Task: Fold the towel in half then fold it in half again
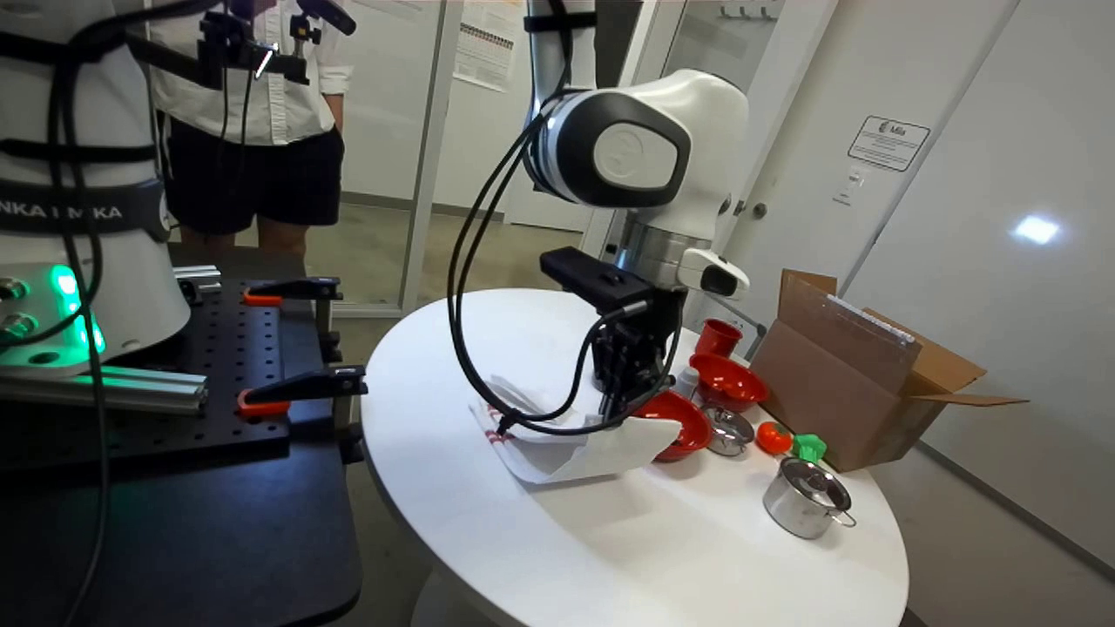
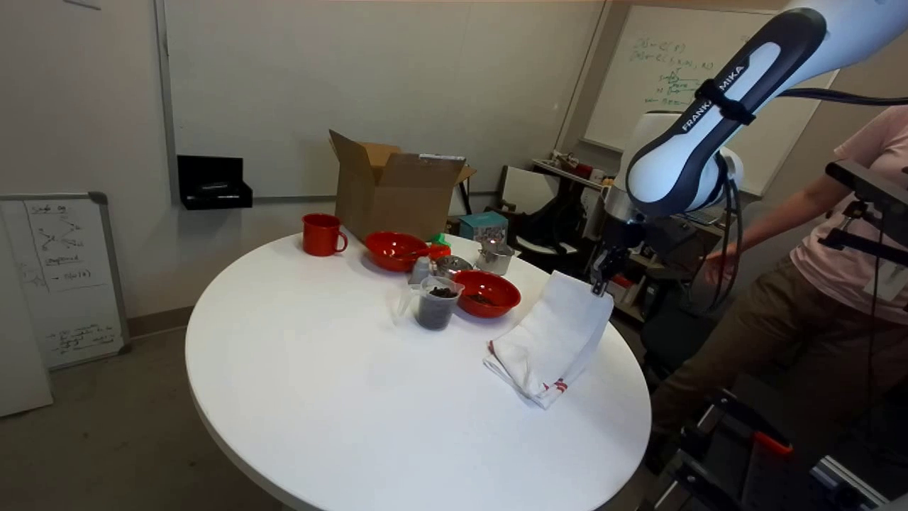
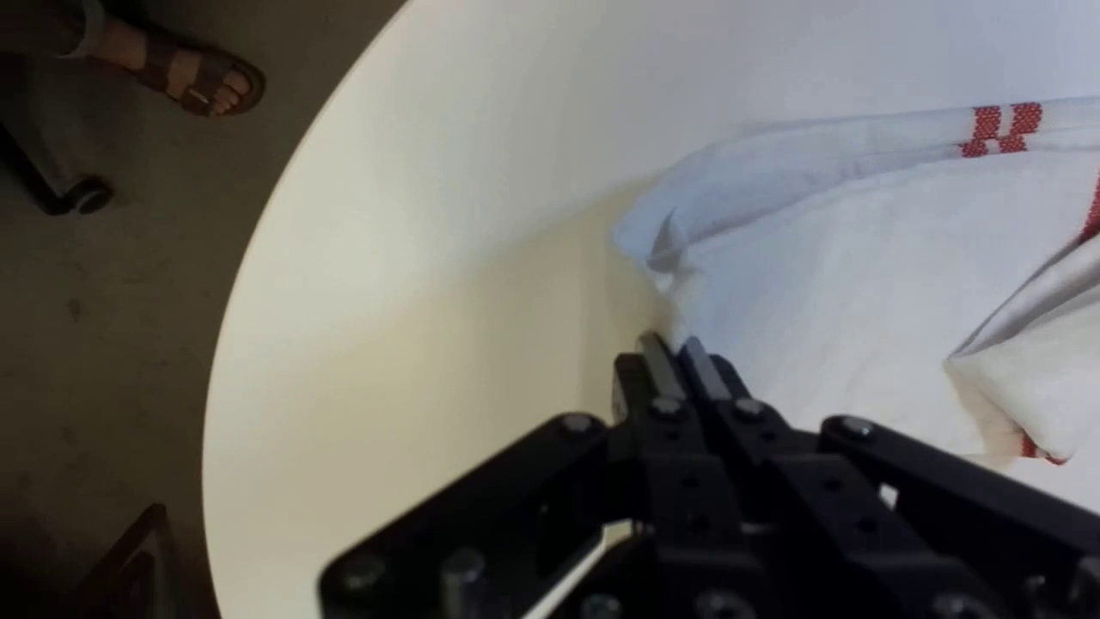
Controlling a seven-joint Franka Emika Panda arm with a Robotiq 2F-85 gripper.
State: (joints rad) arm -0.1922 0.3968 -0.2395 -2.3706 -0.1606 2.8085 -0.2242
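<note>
Fingers (image 3: pixel 706 371) pinch a red-striped towel (image 3: pixel 868 275) at an edge or fold, view unclear; likely light, limp, best lifted there.

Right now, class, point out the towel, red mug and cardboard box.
Towel (image 3: pixel 846 288), wrist view: unstriped part.
Red mug (image 2: pixel 320 237), in an exterior view: outer wall.
Cardboard box (image 2: pixel 396 209), in an exterior view: side panel.

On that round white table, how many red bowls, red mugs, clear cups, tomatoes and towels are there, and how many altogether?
Red bowls: 2
Red mugs: 1
Clear cups: 1
Tomatoes: 1
Towels: 1
Total: 6
</note>
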